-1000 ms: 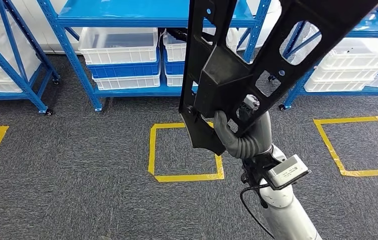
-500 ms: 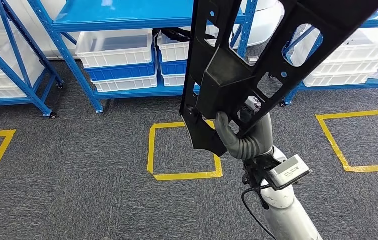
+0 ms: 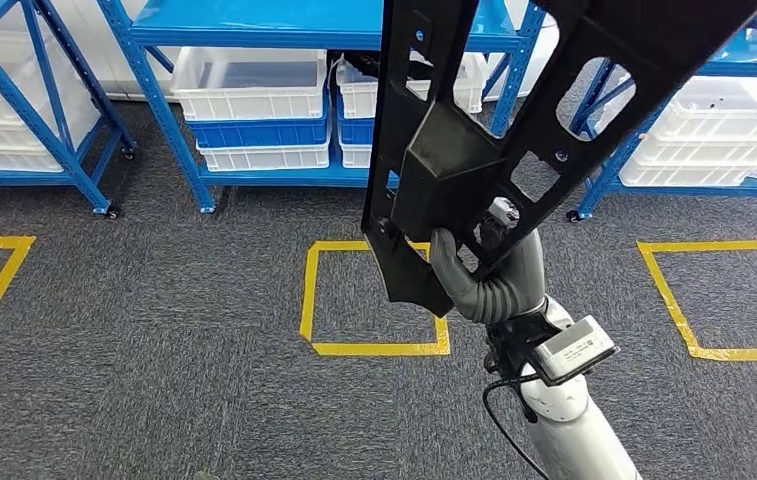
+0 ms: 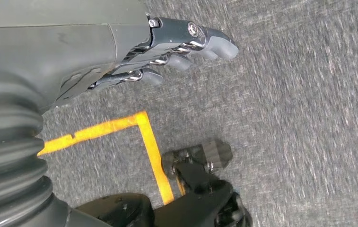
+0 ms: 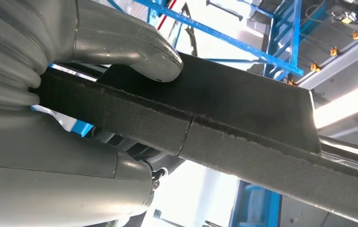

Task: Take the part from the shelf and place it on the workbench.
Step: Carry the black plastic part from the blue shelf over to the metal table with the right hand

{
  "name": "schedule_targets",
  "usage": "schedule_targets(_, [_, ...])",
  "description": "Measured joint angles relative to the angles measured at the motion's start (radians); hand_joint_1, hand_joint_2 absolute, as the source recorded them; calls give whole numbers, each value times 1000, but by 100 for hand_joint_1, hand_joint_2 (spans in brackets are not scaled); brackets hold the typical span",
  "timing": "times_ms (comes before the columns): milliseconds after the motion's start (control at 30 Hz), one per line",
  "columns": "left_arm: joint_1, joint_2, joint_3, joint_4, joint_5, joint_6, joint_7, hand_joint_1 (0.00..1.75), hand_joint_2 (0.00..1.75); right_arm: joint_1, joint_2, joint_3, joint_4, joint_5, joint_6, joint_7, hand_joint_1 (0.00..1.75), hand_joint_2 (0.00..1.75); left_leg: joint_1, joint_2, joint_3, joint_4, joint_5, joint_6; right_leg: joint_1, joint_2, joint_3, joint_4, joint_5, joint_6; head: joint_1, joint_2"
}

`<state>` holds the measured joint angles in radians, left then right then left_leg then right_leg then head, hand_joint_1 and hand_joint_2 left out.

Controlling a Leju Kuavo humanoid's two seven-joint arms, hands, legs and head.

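The right hand (image 3: 479, 275) grips the black part (image 3: 474, 130) upright before the blue shelf (image 3: 254, 30), while the left hand (image 4: 120, 52) hangs empty, fingers loosely extended, over grey carpet (image 4: 309, 118).

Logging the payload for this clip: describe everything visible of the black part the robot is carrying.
The black part is a large, flat, matte panel, plastic by its look, with two long arms spreading upward in a V, several cut-out windows, small holes and a raised boxy block near the junction. It is held up off the floor in front of the blue shelves. The right hand grips its lower edge, thumb pressed on one face.
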<state>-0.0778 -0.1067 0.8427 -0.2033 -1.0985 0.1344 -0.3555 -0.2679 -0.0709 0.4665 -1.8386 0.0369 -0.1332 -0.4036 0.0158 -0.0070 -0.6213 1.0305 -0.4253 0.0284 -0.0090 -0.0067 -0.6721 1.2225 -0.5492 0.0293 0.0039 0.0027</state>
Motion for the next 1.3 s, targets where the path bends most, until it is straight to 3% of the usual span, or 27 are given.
schedule_targets(67, [1,0,0,0,0,0,0,0,175,4,-2,0,0,0,0,0,175,175,0,-6,-4,0,2,0,-4,2,-41,84,-24,7,0,0])
schedule_targets(100, [2,0,0,0,0,0,0,0,175,5,-3,0,0,1,-1,-1,175,175,1,-9,-4,0,3,-1,-6,2,-34,71,-13,16,0,0])
schedule_targets(167, [1,-1,0,0,0,0,0,0,175,6,-4,0,0,3,-1,-3,175,175,4,-17,-5,1,6,-7,-11,6,35,-64,40,34,0,0])
schedule_targets(200, [1,-2,0,0,0,0,0,0,175,6,-3,0,0,4,-1,-5,175,175,3,-21,-5,1,8,-12,-10,10,70,-133,63,37,1,0])
schedule_targets(267, [1,-1,0,0,-1,0,0,0,175,7,-3,0,0,6,-2,-7,175,175,0,-26,-7,0,11,-24,-7,16,105,-202,85,27,0,0])
schedule_targets(367, [4,-1,0,0,-8,10,2,0,175,10,-3,0,-1,11,-3,-8,175,175,2,-27,-9,-5,17,-44,-5,11,105,-207,97,2,0,0])
schedule_targets(400, [4,0,0,0,-13,18,4,0,175,11,-2,0,-1,13,-3,-9,175,175,3,-23,-15,10,6,-48,-8,9,105,-210,101,-6,-1,0])
schedule_targets(467, [4,0,0,0,-20,32,9,0,175,14,-2,0,-1,20,-3,-11,175,175,4,-10,-55,103,-53,-54,-12,2,105,-213,106,-19,-4,0])
schedule_targets(533, [4,0,0,0,-24,37,10,0,175,22,-2,0,-1,31,-4,-15,175,175,4,-3,-111,238,-119,-58,-9,-4,103,-213,107,-25,-4,0])
schedule_targets(600, [5,0,0,0,-27,34,11,0,175,36,-3,0,-1,40,-6,-20,175,175,5,0,-120,279,-126,-59,-6,-11,102,-212,107,-26,-4,0])
schedule_targets(633, [6,1,0,0,-28,31,11,0,175,43,-4,0,-3,45,-8,-23,175,175,5,3,-93,238,-103,-57,-5,-14,103,-212,107,-26,-4,0])
schedule_targets(700, [6,3,0,0,-31,22,10,0,175,55,-4,0,-10,51,-12,-26,175,175,4,17,-9,98,-54,-52,-2,-18,104,-209,106,-24,-5,0])
schedule_targets(767, [6,5,0,0,-34,14,10,0,175,64,-6,0,-19,53,-16,-28,175,175,0,25,36,13,-35,-43,5,-21,102,-206,105,-17,-2,0])
schedule_targets(900, [8,5,-1,0,-38,11,11,0,175,76,-9,0,-32,55,-20,-28,175,175,-3,13,30,-2,-23,-17,3,-23,88,-195,100,5,-1,0])
schedule_targets(967, [8,6,-1,0,-41,6,11,0,175,80,-13,0,-37,55,-22,-28,175,175,1,7,26,-6,-15,-4,1,-10,48,-112,55,5,1,0])
schedule_targets(1033, [9,6,-2,0,-43,1,11,0,175,87,-16,-1,-39,54,-23,-28,175,175,1,-2,19,-6,-10,1,0,0,-15,25,-4,2,1,0])
schedule_targets(1067, [10,6,-2,0,-43,0,11,0,175,91,-17,-1,-39,54,-23,-28,175,175,1,-6,15,-6,-8,1,-1,1,-36,72,-19,5,1,0])
schedule_targets(1100, [12,6,-2,0,-43,0,11,0,175,94,-19,-1,-39,54,-24,-28,175,175,1,-10,13,-5,-7,1,-2,2,-39,82,-19,11,1,0])
schedule_targets(1133, [14,6,-2,1,-43,-1,11,0,175,97,-19,-1,-39,54,-24,-28,175,175,1,-15,12,-5,-5,-1,-3,2,-21,49,-4,19,1,0])
schedule_targets(1200, [16,5,-2,1,-44,-2,11,0,175,98,-20,-1,-41,54,-24,-28,175,175,1,-24,11,-5,-1,-8,-5,8,58,-97,44,30,1,0])
schedule_targets(1267, [17,5,-2,1,-44,-2,10,0,175,98,-20,-1,-44,54,-24,-29,175,175,-1,-31,9,-5,2,-18,-1,15,110,-201,74,22,1,0])
schedule_targets(1300, [17,5,-2,1,-44,-2,10,0,175,98,-20,-1,-45,54,-24,-29,175,175,-2,-33,9,-6,4,-25,2,16,114,-213,78,12,0,0])
